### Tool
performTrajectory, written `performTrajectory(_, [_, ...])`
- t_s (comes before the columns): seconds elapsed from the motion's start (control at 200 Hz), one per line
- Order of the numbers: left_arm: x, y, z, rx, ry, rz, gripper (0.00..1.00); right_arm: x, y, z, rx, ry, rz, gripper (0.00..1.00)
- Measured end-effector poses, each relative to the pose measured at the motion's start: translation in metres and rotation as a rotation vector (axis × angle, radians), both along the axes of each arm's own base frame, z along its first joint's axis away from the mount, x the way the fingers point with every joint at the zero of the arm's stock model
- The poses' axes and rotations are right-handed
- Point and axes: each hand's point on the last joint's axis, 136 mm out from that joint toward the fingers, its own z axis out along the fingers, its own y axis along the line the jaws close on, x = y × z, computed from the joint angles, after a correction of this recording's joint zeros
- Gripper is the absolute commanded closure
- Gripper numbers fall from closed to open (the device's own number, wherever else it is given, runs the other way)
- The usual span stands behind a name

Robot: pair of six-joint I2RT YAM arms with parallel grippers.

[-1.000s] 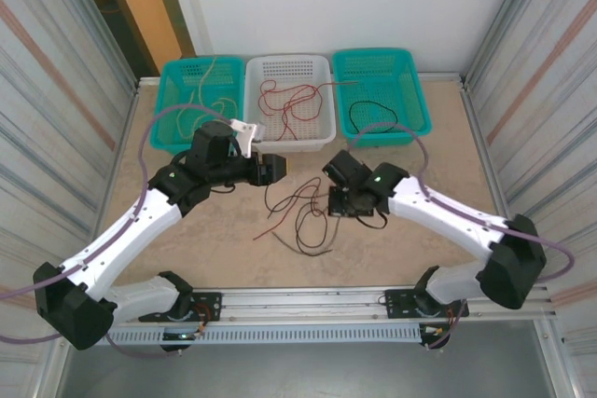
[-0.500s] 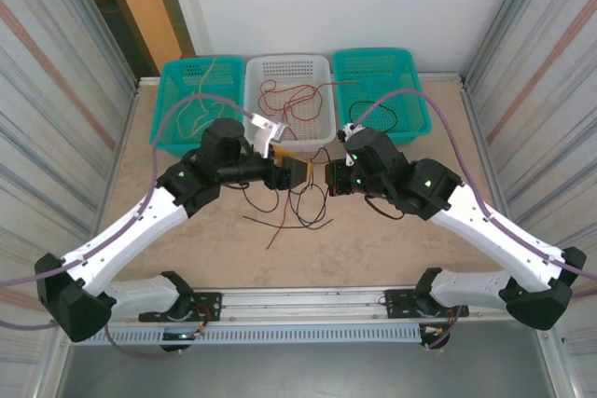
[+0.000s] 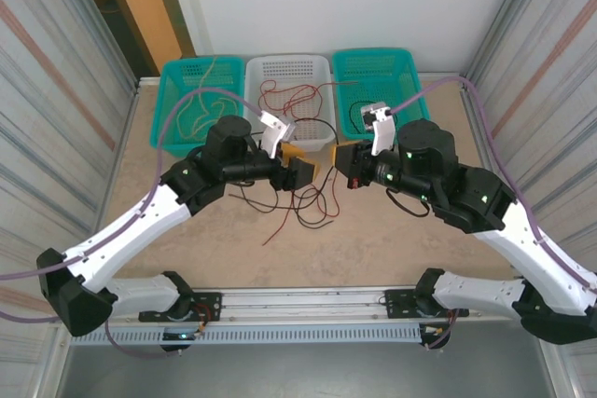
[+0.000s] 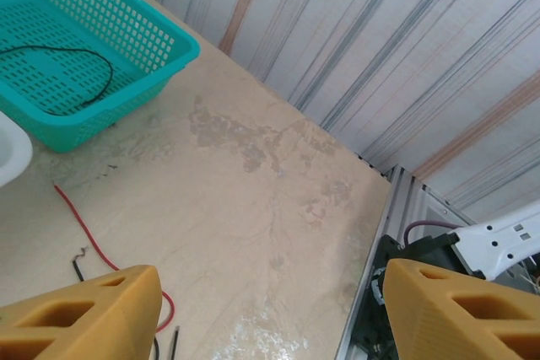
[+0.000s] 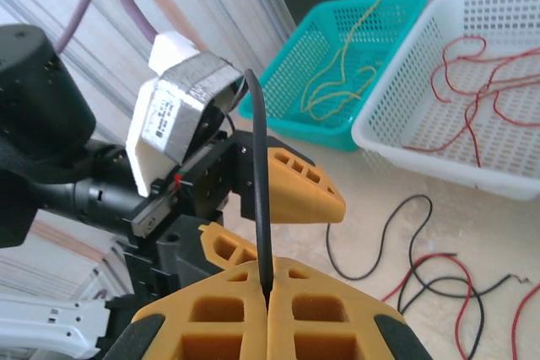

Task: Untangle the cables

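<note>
Because the right gripper (image 5: 270,297) presses its yellow fingers fully together on one black cable (image 5: 258,174), this wire rises from between the pads and bends over in a slack arc. It seems to be held as an anchor, so that the knot can be worked on from the other side. In the top view the left gripper (image 4: 270,318) faces it, just beside. Its jaws are wide apart and grasp nothing; between its two fingers (image 4: 80,318) there is only table with bits of red and black wire on it. Probably it is prepared to take another strand and draw it away from the held one.

The other cables (image 3: 308,204) lie on the table (image 3: 373,249), below and between the two grippers, as a loose heap of red and black loops that cross each other. They are thin, round and flexible, with smooth plastic insulation and many curls.

At the far edge three baskets stand in a row. The left teal basket (image 3: 191,63) contains yellowish wires, the white basket (image 3: 284,59) red ones, and the right teal basket (image 3: 373,52) a black one. This looks like sorting by colour, so the held wire most likely belongs in the right one. The baskets are of stiff plastic full of small holes. The table is matt beige with a stone-like pattern, and the gripper fingers are blocky, with hollow cells.
</note>
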Motion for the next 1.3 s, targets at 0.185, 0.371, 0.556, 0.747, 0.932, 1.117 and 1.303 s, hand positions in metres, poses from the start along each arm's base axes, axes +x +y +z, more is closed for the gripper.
performTrajectory(0.185, [-0.004,0.023,0.023,-0.016,-0.074,0.055,0.35,0.012,-0.008,0.003,-0.001,-0.017,-0.043,1.00])
performTrajectory(0.371, [0.000,0.078,0.073,-0.116,-0.178,0.198,0.38,0.018,-0.014,0.003,-0.002,-0.017,-0.069,1.00])
performTrajectory(0.556, [0.030,0.115,0.075,-0.103,-0.172,0.318,0.24,0.019,-0.015,0.003,0.000,-0.014,-0.069,1.00])
performTrajectory(0.747, [0.052,0.095,0.034,-0.040,-0.068,0.247,0.19,0.016,-0.012,0.003,0.009,-0.005,-0.041,1.00])
performTrajectory(0.932, [0.063,0.085,0.015,-0.013,-0.033,0.211,0.28,0.011,-0.007,0.003,0.021,0.006,0.001,1.00])
performTrajectory(1.117, [0.066,0.075,0.009,-0.021,-0.024,0.154,0.35,0.007,-0.003,0.006,0.036,0.007,0.031,1.00])
performTrajectory(1.303, [0.063,0.064,0.007,-0.046,-0.006,0.087,0.52,0.006,-0.002,0.007,0.040,0.008,0.040,1.00])
